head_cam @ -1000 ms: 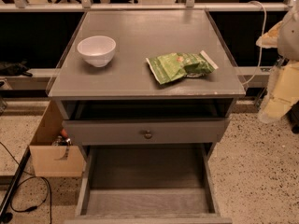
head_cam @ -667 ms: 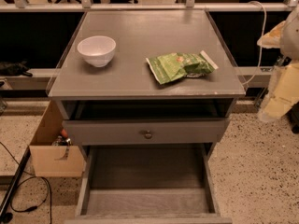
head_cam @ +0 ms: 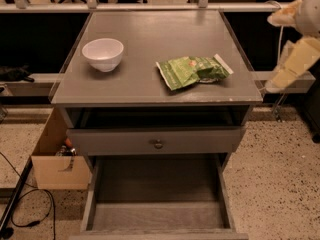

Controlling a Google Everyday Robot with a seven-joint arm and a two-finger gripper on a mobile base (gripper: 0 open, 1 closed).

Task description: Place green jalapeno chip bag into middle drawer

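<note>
Find green jalapeno chip bag (head_cam: 192, 70) lying flat and crinkled on the grey cabinet top (head_cam: 150, 29), right of centre and toward the front edge, one white sealed end pointing to the right rear; not in any drawer. Note white bowl (head_cam: 103, 53) upright on the same top, left of the bag and well apart from it. See gripper (head_cam: 291, 68) at the far right of the view, pale cream, raised beside the cabinet's right edge, apart from the bag. It is open; partly cut off by the frame edge, possibly only the outer shell showing. Below the top, note a dark open slot, then a grey drawer front (head_cam: 115, 141) with a small round knob (head_cam: 158, 144). Under that, find middle drawer (head_cam: 157, 206) pulled out toward the camera, plain grey floor, thin side walls. Left of the cabinet, log a cardboard box (head_cam: 52, 169) standing on the speckled floor.
</note>
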